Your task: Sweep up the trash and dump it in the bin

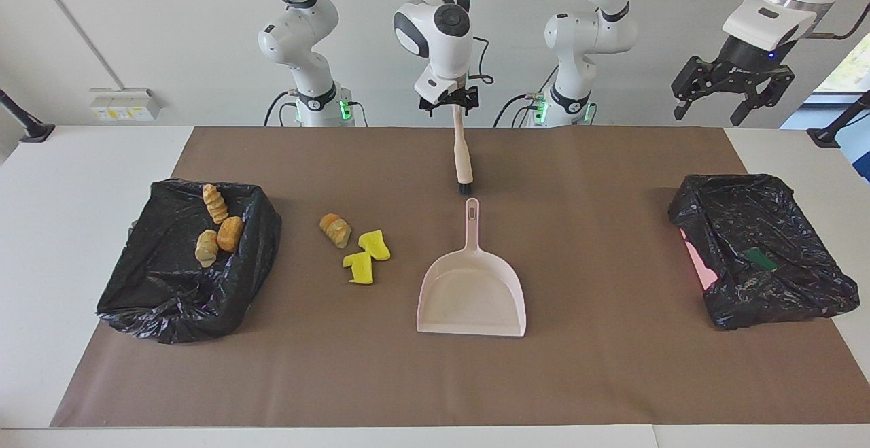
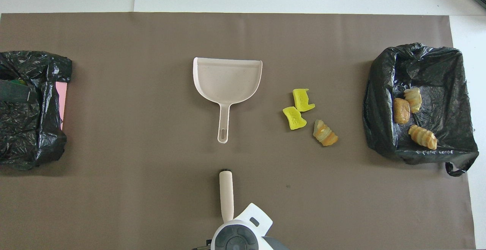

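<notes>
Three pieces of trash lie on the brown mat: a golden-brown pastry lump (image 1: 335, 229) (image 2: 325, 133) and two yellow chunks (image 1: 374, 245) (image 1: 358, 268). Three more pastry lumps (image 1: 217, 227) sit in the black-bagged bin (image 1: 170, 302) (image 2: 379, 128) at the right arm's end. The pink dustpan (image 1: 472, 291) (image 2: 228, 77) lies empty mid-table, handle toward the robots. The beige brush (image 1: 463, 162) (image 2: 226, 193) lies on the mat, bristles toward the dustpan handle. My right gripper (image 1: 448, 103) hangs open above the brush handle's end, holding nothing. My left gripper (image 1: 734, 88) waits open in the air.
A second black-bagged bin (image 1: 802, 298) stands at the left arm's end of the table, with a pink thing (image 1: 693, 257) and a green thing (image 1: 759, 258) showing in it. White table surface (image 1: 68, 230) borders the mat.
</notes>
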{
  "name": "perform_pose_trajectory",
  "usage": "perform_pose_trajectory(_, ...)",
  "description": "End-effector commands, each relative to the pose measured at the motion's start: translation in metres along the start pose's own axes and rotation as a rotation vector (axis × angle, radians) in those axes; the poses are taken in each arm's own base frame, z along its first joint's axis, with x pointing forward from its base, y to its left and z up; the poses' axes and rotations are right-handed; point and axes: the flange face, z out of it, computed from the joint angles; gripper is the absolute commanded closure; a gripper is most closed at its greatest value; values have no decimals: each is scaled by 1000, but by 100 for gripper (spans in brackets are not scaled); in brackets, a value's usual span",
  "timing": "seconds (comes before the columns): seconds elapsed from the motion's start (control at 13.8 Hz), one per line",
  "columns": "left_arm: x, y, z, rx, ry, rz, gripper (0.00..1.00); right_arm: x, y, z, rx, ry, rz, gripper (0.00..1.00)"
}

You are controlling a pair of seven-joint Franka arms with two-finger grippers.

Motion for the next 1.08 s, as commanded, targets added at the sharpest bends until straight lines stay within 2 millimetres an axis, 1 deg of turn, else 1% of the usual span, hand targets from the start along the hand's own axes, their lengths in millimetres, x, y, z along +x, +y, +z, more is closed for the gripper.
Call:
perform_pose_trajectory(0.0,-6,2,-4,11,-9,-9,0,-4,-2,8,14,-9,-58,0)
perform_pose_trajectory(0.14,-5,2,-4,12,-6,-6,0,-7,-12,22,3,-7,-76,0)
perform_pose_trajectory(0.29,-6,4,-3,11,-12,-3,0,-2,-17,37,15,19,-74,0)
perform_pose_trajectory(0.43,-6,4,-3,9,-13,6,0,-2,-17,39,13,19,-84,0)
perform_pose_trajectory(0.58,-7,13,-4,8,-17,18,0,-2,-13,42,6,13,-119,0)
perform_pose_trajectory(0.72,-11,18,0,2,-19,28,0,-3,-14,42,5,12,-124,1)
perform_pose_trajectory(0.79,-9,31,3,-1,-13,46,0,-3,-14,42,7,14,-124,8)
perform_pose_trajectory(0.87,-5,48,10,-3,-15,72,0,-3,-14,42,6,13,-125,17)
perform_pose_trajectory(1.01,1,77,26,-5,-4,97,0,-4,-14,42,1,7,-125,41)
